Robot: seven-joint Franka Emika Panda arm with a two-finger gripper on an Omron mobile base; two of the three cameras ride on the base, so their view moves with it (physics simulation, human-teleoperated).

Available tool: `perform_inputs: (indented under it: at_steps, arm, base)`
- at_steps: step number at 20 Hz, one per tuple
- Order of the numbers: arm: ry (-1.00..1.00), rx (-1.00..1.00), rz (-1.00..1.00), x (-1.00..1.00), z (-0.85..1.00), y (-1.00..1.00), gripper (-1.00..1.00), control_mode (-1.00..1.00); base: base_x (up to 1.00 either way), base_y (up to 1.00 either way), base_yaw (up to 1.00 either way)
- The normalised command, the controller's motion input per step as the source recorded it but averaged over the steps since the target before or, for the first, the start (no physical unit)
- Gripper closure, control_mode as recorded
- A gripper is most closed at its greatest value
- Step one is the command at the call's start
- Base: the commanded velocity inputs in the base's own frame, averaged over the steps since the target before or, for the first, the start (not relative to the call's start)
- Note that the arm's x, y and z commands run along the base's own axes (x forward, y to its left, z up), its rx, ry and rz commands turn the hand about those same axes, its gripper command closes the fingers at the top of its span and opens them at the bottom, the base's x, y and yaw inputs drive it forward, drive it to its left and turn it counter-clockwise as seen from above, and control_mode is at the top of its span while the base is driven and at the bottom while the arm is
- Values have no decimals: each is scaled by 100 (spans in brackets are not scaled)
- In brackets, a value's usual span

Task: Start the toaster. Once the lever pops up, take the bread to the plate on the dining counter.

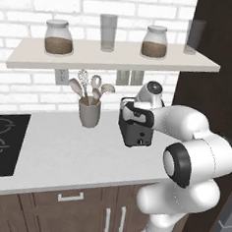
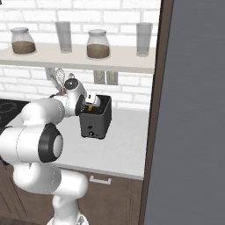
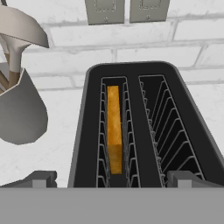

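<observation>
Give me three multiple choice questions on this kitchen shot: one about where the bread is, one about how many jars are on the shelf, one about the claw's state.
1. Where is the bread?
A. in a slot of the toaster
B. on the stove top
C. on the shelf

2. How many lidded jars stand on the shelf?
A. one
B. two
C. four

3. How does the claw stand?
A. shut on the bread
B. shut on the utensil cup
C. open above the toaster

Answers: 1 A, the hand view shows the golden slice upright in one slot; 2 B, two jars of brown contents flank a glass; 3 C, the fingertips sit wide apart, holding nothing.
</observation>
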Motion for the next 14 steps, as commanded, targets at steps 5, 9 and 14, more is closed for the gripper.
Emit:
perform_inputs:
  at_steps: [5, 9, 14]
  arm:
    - [0, 0, 0, 0, 0, 0, -100, -100]
    - [0, 0, 0, 0, 0, 0, -100, -100]
    - [0, 0, 0, 0, 0, 0, -100, -100]
  base:
    - [0, 0, 0]
    - [0, 0, 0]
    - [0, 0, 0]
